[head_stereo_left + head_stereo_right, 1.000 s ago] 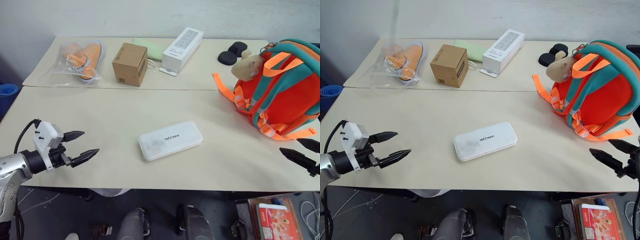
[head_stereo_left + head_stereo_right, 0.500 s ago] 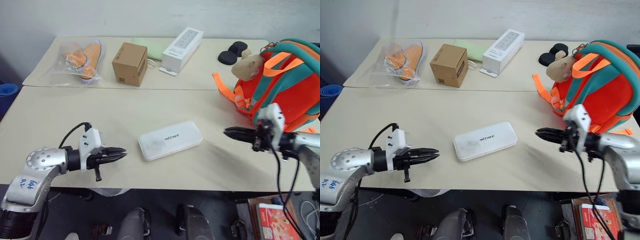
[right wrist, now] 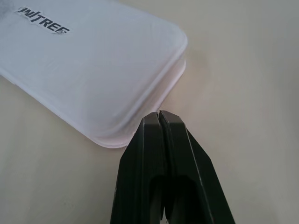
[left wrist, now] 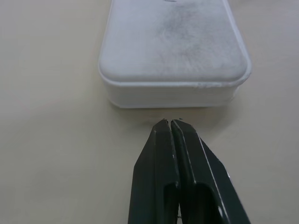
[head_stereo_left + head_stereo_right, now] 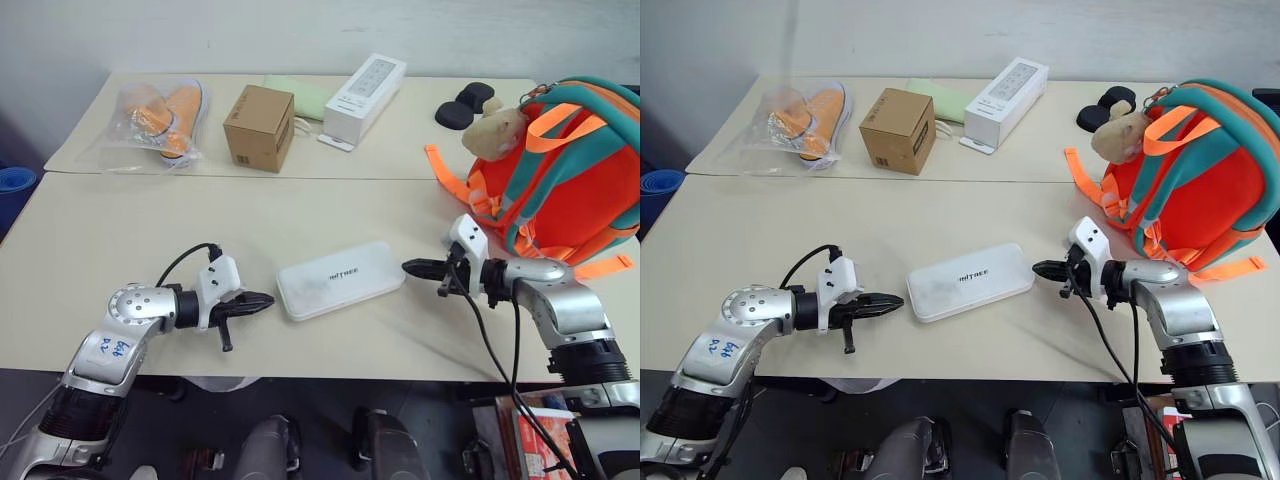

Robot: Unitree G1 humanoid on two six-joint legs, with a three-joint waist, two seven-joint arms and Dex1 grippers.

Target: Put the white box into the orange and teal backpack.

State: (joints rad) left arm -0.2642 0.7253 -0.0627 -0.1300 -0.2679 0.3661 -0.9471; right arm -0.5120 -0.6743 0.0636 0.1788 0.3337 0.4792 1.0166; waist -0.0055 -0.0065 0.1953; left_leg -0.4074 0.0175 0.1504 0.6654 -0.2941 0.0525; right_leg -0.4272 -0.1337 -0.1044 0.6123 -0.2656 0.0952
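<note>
The white box lies flat on the near table, its dark lettering facing up. My left gripper is shut, and its tips sit just short of the box's left end. At the opposite end, my right gripper is also shut, its tips right at the box's right corner. Neither gripper holds anything. The orange and teal backpack stands upright at the right edge of the table, a tan plush toy hanging at its top.
On the far table stand a brown cardboard cube, a long white carton, a bag with orange shoes, a green pad and two black objects. Orange straps trail from the backpack.
Both grippers went from open to shut and swung inward from the table's sides to the two ends of the white box. The box has not moved.
</note>
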